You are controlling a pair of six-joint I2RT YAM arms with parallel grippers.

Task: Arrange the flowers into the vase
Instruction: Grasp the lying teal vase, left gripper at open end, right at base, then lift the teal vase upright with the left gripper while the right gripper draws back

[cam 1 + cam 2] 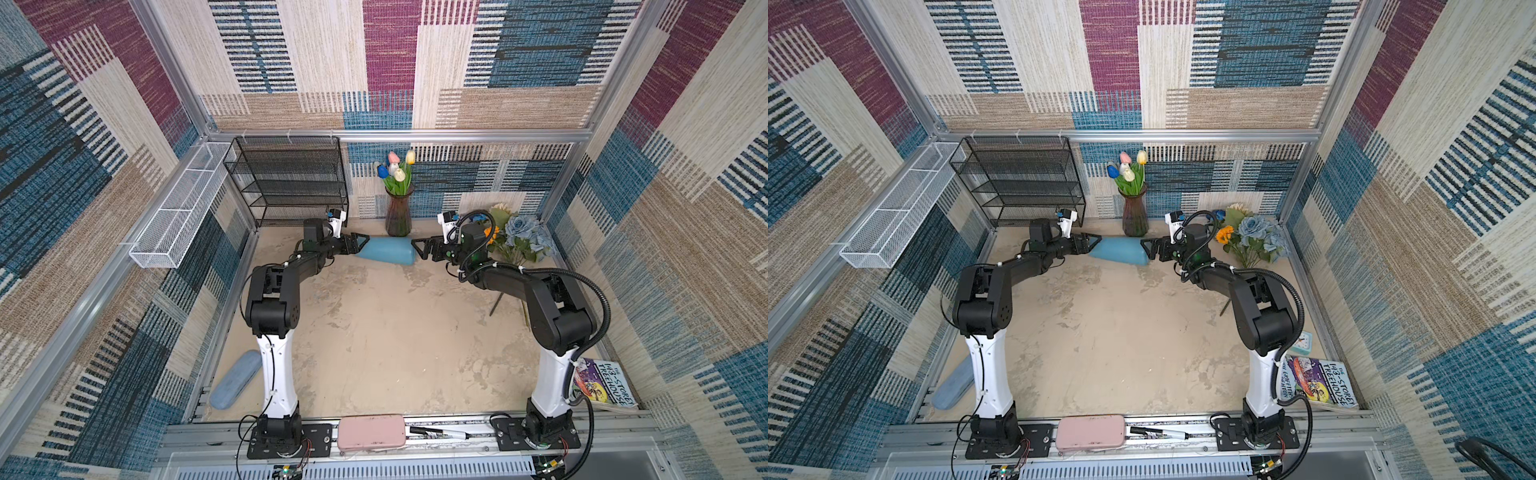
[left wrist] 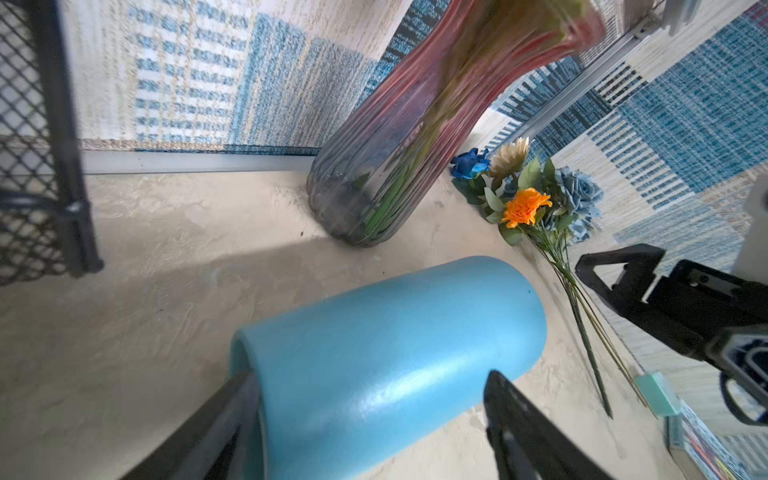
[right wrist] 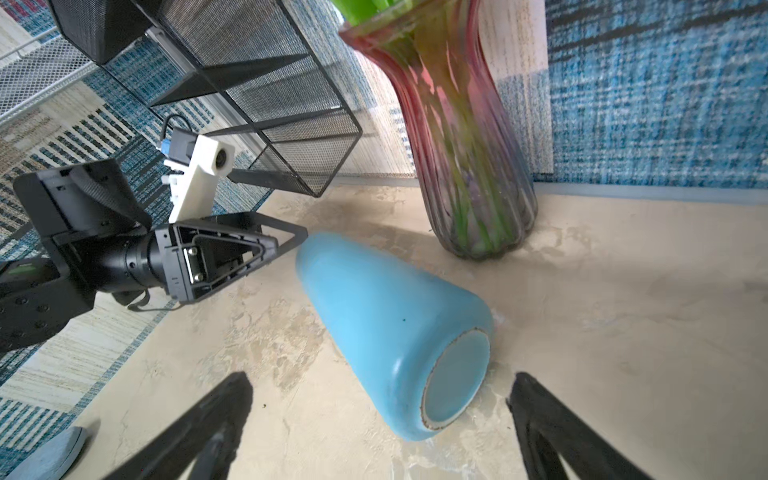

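Lying on its side between both wide-open grippers, the blue ceramic vase (image 1: 386, 251) showed no stems and could roll away if the left gripper (image 1: 363, 241), astride its mouth end, pinched the glaze off-centre; the right gripper (image 1: 417, 247) hung just off its base. The upright glass vase (image 1: 398, 216) held tulips (image 1: 395, 168); loose roses and sunflowers (image 1: 521, 235) lay near the back wall, beyond the right arm.

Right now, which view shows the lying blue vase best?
The right wrist view: the whole blue vase is visible, base toward the camera. The left wrist view crops its near end; both top views show it small.
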